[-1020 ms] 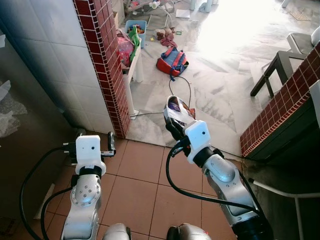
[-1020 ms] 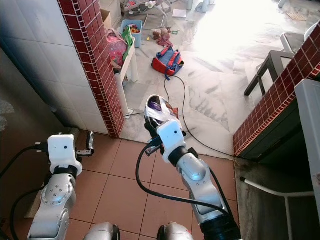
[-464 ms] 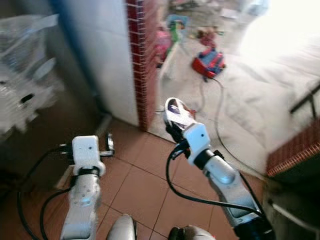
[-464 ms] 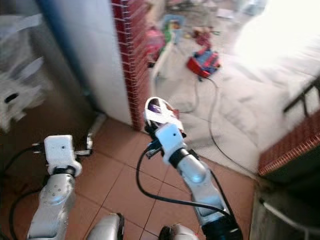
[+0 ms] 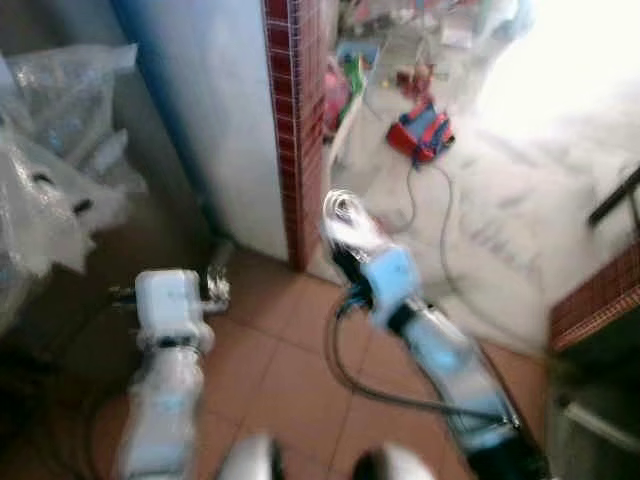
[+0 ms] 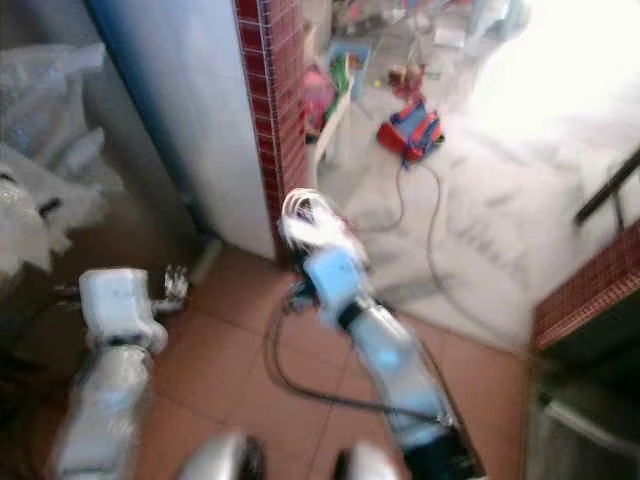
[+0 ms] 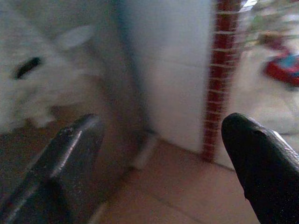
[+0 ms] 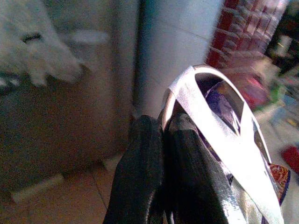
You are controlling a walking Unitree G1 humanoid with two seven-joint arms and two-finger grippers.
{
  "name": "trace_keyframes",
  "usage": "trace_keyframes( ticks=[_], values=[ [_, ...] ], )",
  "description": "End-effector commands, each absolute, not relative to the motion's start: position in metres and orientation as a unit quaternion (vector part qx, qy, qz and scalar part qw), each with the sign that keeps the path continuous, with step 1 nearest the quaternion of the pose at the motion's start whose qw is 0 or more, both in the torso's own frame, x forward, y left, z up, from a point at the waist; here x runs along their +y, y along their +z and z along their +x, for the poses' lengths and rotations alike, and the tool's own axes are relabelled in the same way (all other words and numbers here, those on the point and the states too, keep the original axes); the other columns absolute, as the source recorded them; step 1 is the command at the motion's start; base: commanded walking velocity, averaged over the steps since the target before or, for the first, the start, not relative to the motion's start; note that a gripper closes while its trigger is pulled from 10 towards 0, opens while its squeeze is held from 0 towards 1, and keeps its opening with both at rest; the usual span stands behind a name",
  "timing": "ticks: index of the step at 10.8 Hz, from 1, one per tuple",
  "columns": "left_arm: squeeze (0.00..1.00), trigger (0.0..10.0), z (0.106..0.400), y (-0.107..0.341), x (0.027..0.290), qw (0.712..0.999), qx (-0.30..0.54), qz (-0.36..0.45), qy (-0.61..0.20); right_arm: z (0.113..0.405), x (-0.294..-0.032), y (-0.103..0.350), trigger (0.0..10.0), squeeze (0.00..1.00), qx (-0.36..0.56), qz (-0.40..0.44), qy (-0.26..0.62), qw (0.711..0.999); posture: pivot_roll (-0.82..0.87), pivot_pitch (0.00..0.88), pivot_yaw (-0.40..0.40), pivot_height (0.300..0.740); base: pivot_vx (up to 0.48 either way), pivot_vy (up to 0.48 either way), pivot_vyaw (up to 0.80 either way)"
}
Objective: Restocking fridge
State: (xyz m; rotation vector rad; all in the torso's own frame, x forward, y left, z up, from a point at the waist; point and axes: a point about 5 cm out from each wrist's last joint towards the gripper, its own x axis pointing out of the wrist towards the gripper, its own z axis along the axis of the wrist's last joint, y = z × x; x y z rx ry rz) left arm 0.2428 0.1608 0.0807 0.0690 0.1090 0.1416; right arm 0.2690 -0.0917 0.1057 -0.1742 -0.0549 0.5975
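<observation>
Camera pan toward the robot's left continues since the earlier frames: the red brick pillar [image 5: 288, 120] sits more central and clear plastic bags [image 5: 50, 150] now enter ahead-left of the left claw [image 5: 205, 290].

The right claw [image 8: 161, 154] is clenched on a white-rimmed open carrier with colourful packets inside; its long axis extends forward beyond the fingertips. The left claw is released, carrying nothing.

No fridge is identifiable. A grey panel [image 8: 70, 121] lies ahead of the right claw; motion blur prevents identification.

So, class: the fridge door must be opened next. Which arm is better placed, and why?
Probably the left. The left gripper is open and empty, while the right gripper is shut on the rim of a white open carrier.
</observation>
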Motion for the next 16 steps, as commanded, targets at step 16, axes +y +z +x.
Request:
trace_keyframes(
  ticks=[16],
  values=[
    [0.0, 10.0, 0.243, 0.086, 0.168, 0.994, 0.041, 0.052, 0.09, 0.275, -0.104, 0.101, 10.0, 0.0, -0.027, -0.091, 0.227, 0.969, 0.03, 0.095, -0.019, 0.74, 0.0, 0.3, 0.13]
  ],
)
